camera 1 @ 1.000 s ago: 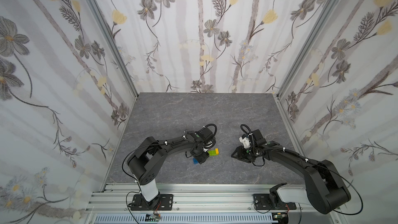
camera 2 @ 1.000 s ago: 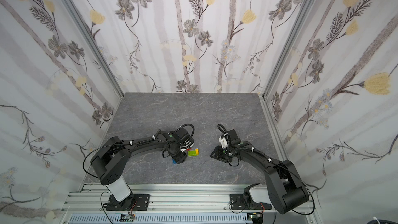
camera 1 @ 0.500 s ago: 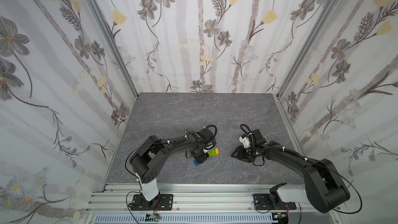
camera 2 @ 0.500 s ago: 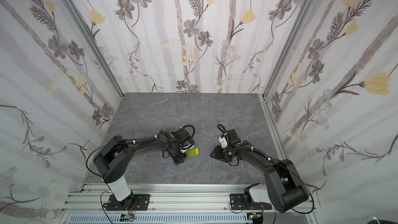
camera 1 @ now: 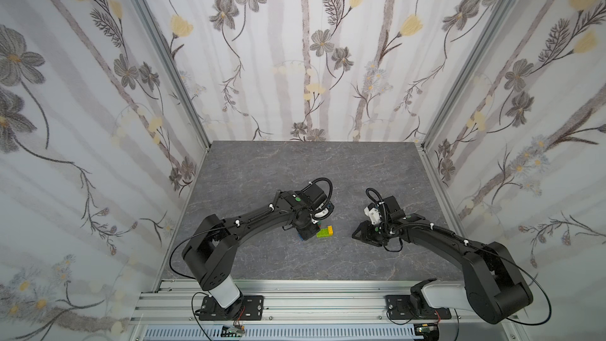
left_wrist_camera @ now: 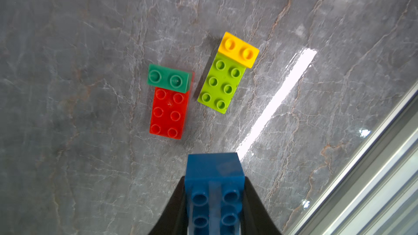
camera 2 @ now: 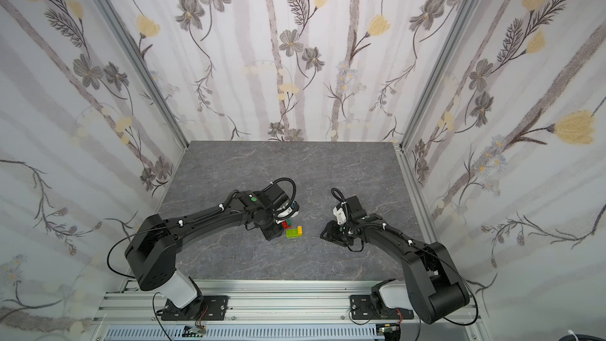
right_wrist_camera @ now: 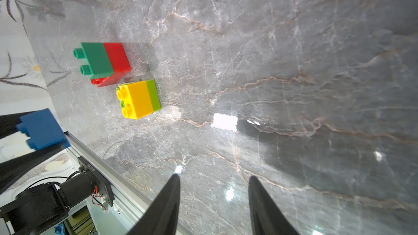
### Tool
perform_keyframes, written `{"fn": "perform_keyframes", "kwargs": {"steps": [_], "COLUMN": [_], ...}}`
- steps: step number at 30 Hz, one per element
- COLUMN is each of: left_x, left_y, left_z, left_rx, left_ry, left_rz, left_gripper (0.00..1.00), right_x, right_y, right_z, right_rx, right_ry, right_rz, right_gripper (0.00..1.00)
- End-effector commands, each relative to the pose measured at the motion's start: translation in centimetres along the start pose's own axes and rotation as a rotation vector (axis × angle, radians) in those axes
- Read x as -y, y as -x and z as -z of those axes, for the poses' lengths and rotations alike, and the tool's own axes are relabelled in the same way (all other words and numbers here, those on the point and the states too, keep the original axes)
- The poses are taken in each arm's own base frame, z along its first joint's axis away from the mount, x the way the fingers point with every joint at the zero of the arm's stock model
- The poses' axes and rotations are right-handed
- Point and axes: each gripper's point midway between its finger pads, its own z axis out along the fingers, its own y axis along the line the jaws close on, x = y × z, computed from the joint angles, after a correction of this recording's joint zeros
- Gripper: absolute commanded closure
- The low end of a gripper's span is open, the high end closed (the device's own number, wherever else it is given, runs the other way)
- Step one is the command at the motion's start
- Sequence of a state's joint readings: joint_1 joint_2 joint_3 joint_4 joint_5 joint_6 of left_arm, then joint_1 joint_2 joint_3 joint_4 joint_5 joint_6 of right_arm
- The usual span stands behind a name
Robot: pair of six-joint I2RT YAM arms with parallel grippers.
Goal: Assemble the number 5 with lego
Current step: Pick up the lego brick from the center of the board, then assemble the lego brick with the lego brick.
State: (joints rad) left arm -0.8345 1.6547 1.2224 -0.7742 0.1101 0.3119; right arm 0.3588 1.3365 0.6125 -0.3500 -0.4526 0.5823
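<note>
My left gripper (left_wrist_camera: 214,178) is shut on the long blue brick (left_wrist_camera: 214,191), a finger on each long side and its studs facing the wrist camera. Beyond it on the table lie two pairs. A red brick (left_wrist_camera: 169,114) carries a dark green brick (left_wrist_camera: 168,81) on one end. A lime-green brick (left_wrist_camera: 220,84) carries a yellow brick (left_wrist_camera: 238,49) on one end. Both pairs show in a top view, the red one (camera 2: 284,224) and the lime one (camera 2: 292,233), just right of the left gripper (camera 1: 303,232). My right gripper (right_wrist_camera: 213,176) is open over bare table, to the right of the bricks.
The grey marble tabletop (camera 1: 295,165) is walled in by flowered panels at the back and sides. An aluminium rail (camera 1: 295,293) with both arm bases runs along the front edge. The left arm's body hides the red pair in a top view.
My left gripper has closed on the blue brick, which lay beside it before. The right arm and the two brick pairs have not moved.
</note>
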Motion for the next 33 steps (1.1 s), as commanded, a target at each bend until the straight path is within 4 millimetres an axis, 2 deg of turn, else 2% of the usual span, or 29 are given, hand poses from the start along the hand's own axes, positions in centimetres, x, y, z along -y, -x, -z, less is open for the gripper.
{"fn": "perform_keyframes", "kwargs": {"steps": [1, 6, 10, 14, 16, 23, 33], "left_x": [1.3, 1.4, 1.6, 2.0, 2.2, 2.3, 1.5], "left_y": [0.0, 1.7, 3.5, 4.1, 5.4, 6.0, 5.3], "left_z": [0.3, -0.4, -0.7, -1.5, -1.2, -2.6, -4.4], "left_rx": [-0.041, -0.070, -0.018, 0.005, 0.038, -0.002, -0.126], "left_ry": [-0.086, -0.134, -0.153, -0.179, -0.185, -0.205, -0.178], "left_rz": [-0.132, -0.175, -0.218, -0.261, -0.297, -0.378, -0.416], "left_gripper": [0.72, 0.73, 0.75, 0.76, 0.76, 0.77, 0.80], "right_x": [-0.3, -0.2, 0.0, 0.0, -0.1, 0.0, 0.1], "right_y": [0.3, 0.1, -0.2, -0.3, -0.1, -0.1, -0.3], "right_z": [0.2, 0.4, 0.6, 0.5, 0.6, 0.5, 0.5], "right_rx": [0.014, 0.018, 0.026, 0.022, 0.026, 0.024, 0.020], "right_ry": [0.006, 0.009, 0.007, 0.006, 0.008, 0.006, 0.002], "right_rz": [0.013, 0.010, 0.010, 0.008, 0.008, 0.005, 0.003], "right_gripper": [0.51, 0.51, 0.51, 0.51, 0.51, 0.51, 0.51]}}
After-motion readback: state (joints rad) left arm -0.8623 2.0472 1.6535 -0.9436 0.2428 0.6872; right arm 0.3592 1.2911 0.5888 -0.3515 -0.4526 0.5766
